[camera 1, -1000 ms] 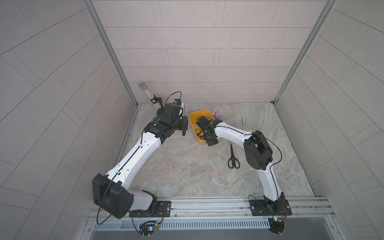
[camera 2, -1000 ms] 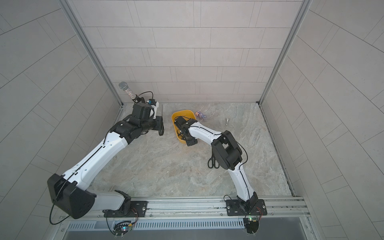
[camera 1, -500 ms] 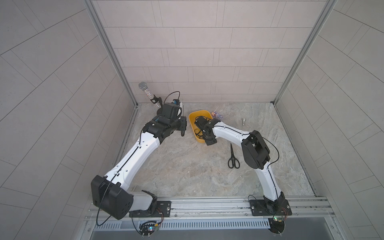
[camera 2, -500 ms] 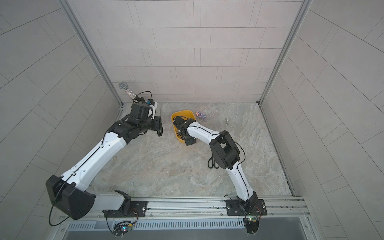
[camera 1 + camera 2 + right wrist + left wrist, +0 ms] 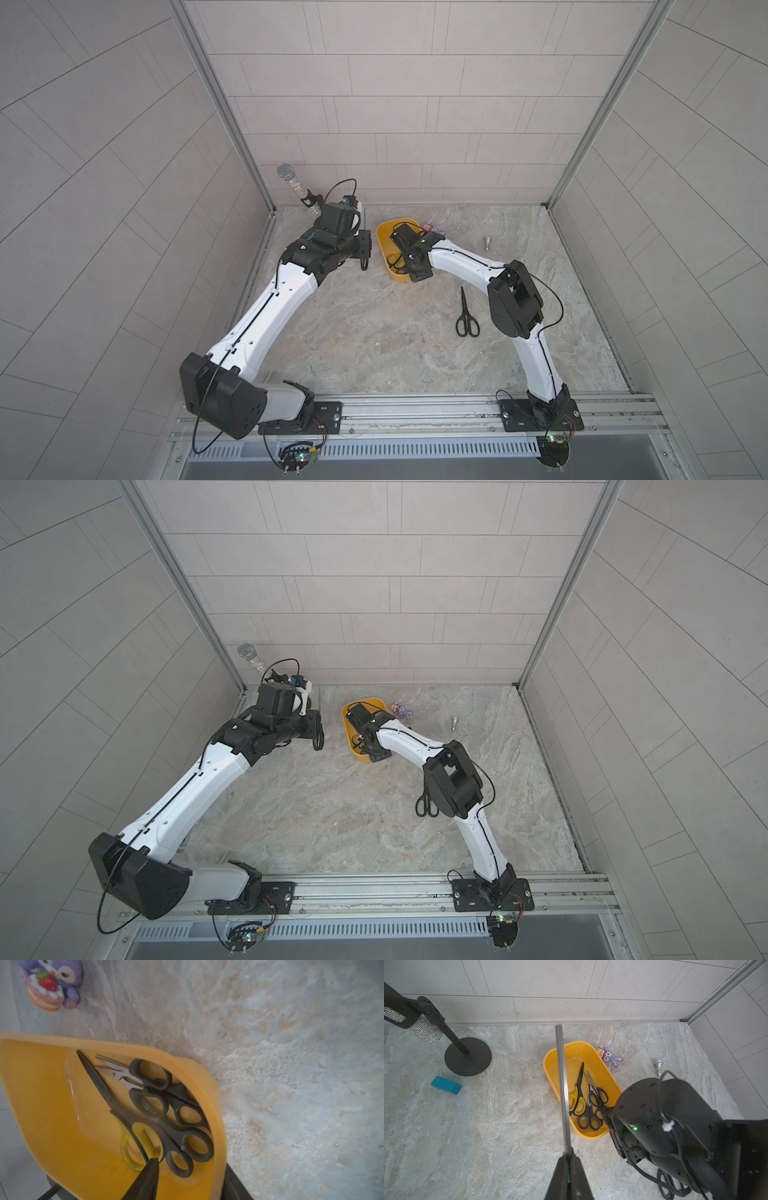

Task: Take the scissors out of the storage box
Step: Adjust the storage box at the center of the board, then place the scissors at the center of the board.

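The jaws of the right gripper (image 5: 606, 1114), closed a second ago, are now partly parted astride the rim of the storage box (image 5: 549, 1057), one finger inside and one outside. Silver-bladed scissors (image 5: 562, 1084) are clamped in the left gripper (image 5: 568, 1154), just left of the box.

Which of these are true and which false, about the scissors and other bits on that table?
1. The yellow-handled scissors lie in the storage box. True.
2. No scissors lie outside the box. False: a black pair lies on the table.
3. The left arm's jaws grip scissors with a silver blade. True.
4. The toy sits inside the box. False: the purple toy lies beside it.
5. The microphone lies flat. False: the microphone sits tilted in its stand.
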Available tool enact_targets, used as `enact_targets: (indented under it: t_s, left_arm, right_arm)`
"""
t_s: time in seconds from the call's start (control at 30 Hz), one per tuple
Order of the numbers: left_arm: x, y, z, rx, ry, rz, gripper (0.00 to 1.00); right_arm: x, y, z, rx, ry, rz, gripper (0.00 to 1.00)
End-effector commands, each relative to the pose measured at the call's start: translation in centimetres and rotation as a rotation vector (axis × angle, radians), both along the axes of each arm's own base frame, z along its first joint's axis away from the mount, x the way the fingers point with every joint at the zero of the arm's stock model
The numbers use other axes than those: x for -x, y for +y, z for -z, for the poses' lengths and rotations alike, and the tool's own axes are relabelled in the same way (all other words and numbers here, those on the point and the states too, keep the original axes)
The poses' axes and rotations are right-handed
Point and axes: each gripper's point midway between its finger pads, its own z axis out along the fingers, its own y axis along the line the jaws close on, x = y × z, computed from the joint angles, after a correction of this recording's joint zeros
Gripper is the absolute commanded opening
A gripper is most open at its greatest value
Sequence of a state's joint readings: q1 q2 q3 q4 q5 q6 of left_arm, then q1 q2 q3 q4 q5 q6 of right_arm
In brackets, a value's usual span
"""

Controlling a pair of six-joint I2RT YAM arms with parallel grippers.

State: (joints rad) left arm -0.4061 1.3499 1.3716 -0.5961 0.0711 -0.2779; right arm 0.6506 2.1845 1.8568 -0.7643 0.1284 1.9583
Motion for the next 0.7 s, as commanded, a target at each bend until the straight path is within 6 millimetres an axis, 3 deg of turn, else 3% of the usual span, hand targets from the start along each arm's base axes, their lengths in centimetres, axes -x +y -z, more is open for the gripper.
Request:
enact_targets:
  t_s: [0.0,0.2,0.27,0.33,0.47,0.57,0.67]
  left_arm:
    - [0.1,-0.4,-1.8,0.055,-0.018,0.008,0.00]
    - [0.4,-2.6,-1.8,0.151,0.032,0.074,0.00]
    - [0.3,-3.3,-1.6,0.203,0.049,0.085,0.00]
    - [0.6,-4.6,-1.2,0.290,0.066,0.120,0.00]
    - [2.2,-10.2,1.4,0.548,0.188,0.273,0.00]
    - [3.6,-13.4,3.8,0.610,0.247,0.330,0.00]
    - [4.3,-15.5,6.4,0.653,0.317,0.345,0.00]
  right_arm:
    - [-0.5,-0.4,-4.5,-0.059,-0.071,-0.129,0.51]
    - [2.6,-1.1,-6.8,-0.127,-0.092,-0.263,0.53]
    - [3.7,-2.6,-8.0,-0.101,-0.107,-0.309,0.53]
    - [4.7,-6.1,-8.8,-0.042,-0.133,-0.302,0.53]
    - [5.3,-14.7,-9.0,0.081,-0.179,-0.293,0.53]
    - [5.7,-18.8,-9.4,0.138,-0.187,-0.334,0.53]
    - [6.0,-20.6,-10.0,0.195,-0.187,-0.398,0.53]
